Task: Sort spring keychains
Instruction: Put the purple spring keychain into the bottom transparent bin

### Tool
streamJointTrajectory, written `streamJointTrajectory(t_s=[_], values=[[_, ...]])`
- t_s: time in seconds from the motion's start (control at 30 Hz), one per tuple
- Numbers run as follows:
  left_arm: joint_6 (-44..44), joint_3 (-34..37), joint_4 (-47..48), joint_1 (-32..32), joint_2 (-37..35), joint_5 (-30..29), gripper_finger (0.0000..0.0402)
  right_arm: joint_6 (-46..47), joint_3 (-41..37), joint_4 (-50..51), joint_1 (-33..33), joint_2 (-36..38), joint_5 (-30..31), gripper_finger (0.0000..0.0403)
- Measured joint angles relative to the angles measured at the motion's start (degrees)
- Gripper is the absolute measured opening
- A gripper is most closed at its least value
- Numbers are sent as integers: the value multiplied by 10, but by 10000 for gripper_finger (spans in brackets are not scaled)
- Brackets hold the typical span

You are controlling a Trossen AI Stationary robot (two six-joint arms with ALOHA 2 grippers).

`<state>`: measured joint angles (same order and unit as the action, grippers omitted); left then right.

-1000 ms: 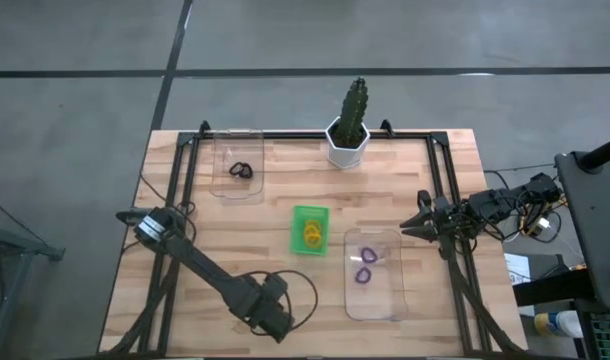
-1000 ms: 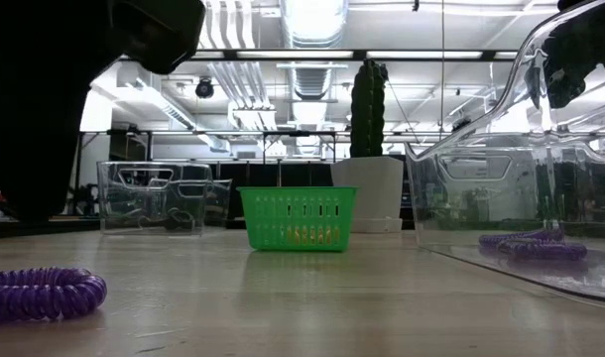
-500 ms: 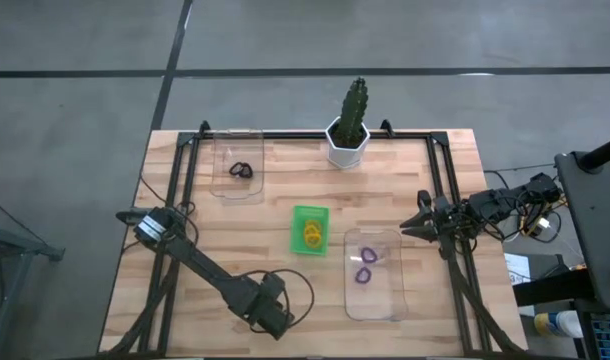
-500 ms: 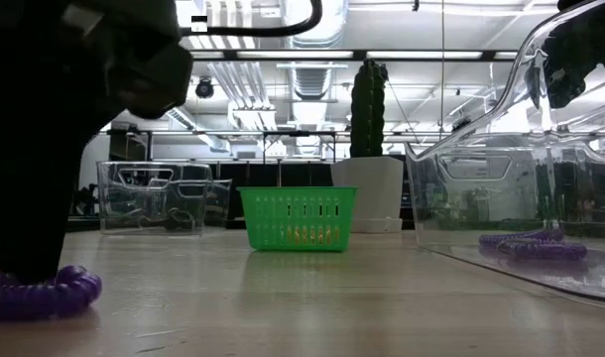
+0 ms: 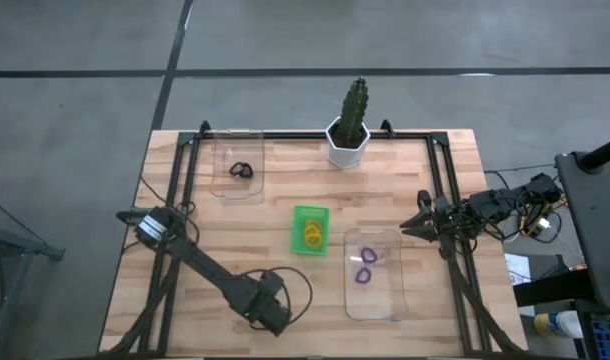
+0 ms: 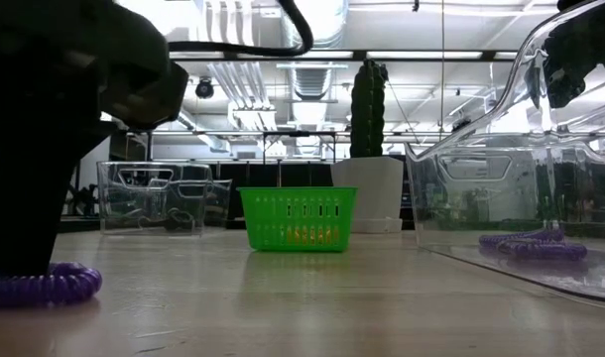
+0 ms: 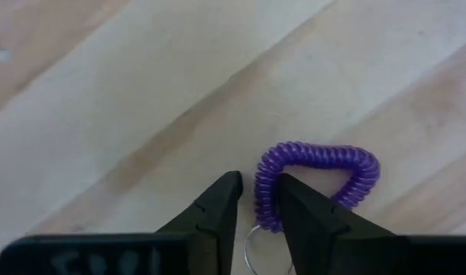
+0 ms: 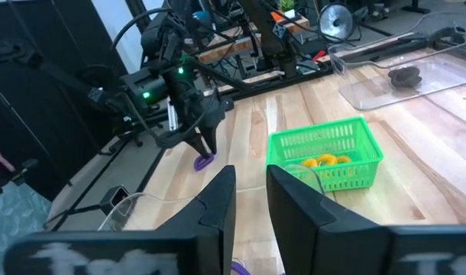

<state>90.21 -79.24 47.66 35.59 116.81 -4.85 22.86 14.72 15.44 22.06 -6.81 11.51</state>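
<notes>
- The left gripper point(image 7: 254, 200) is down at the table point(image 5: 235, 230) near its front edge, its two dark fingers point(image 7: 218, 205) parted by a narrow gap.
- A purple spring keychain point(image 7: 313, 179) lies flat on the wood; one side of its coil sits between the fingertips, the rest curves away beyond and to one side of them. The fingers straddle the coil but are not clamped on it, so they do not grip it yet.
- In the low view the same purple keychain point(image 6: 45, 286) rests on the table under the dark mass of the left arm.
- The right gripper point(image 5: 407, 228) hovers at the right side of the table, well apart from the left one. Its fingers point(image 8: 218, 200) stand slightly apart with nothing between them.
- Ahead of the right fingers stands a small green tray point(image 8: 327, 154) holding orange keychains point(image 8: 325, 161).
- A clear tray point(image 5: 372, 272) just beside the right fingertips holds two purple keychains point(image 5: 365, 266).
- A second clear tray point(image 5: 237, 166), far from both grippers, holds black keychains point(image 5: 242, 170).
- A cactus in a white pot point(image 5: 349, 128) stands at the back edge.
</notes>
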Motion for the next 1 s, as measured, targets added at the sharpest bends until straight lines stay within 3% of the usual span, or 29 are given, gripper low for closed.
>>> streamJointTrajectory(t_s=[0.23, 0.53, 0.7, 1.0], values=[[-40, 4, 14, -17, 1, -2, 15, 1, 0, 0, 0, 0, 0, 81], [-146, 6, 24, -32, -24, -15, 4, 104, 0, 1, 0, -1, 0, 72], [-190, 14, 42, -38, -69, -106, 1, 102, 0, 1, 0, -1, 0, 68], [-209, 43, 34, -43, -224, -208, 1, 100, 0, -18, 0, 0, 6, 77]])
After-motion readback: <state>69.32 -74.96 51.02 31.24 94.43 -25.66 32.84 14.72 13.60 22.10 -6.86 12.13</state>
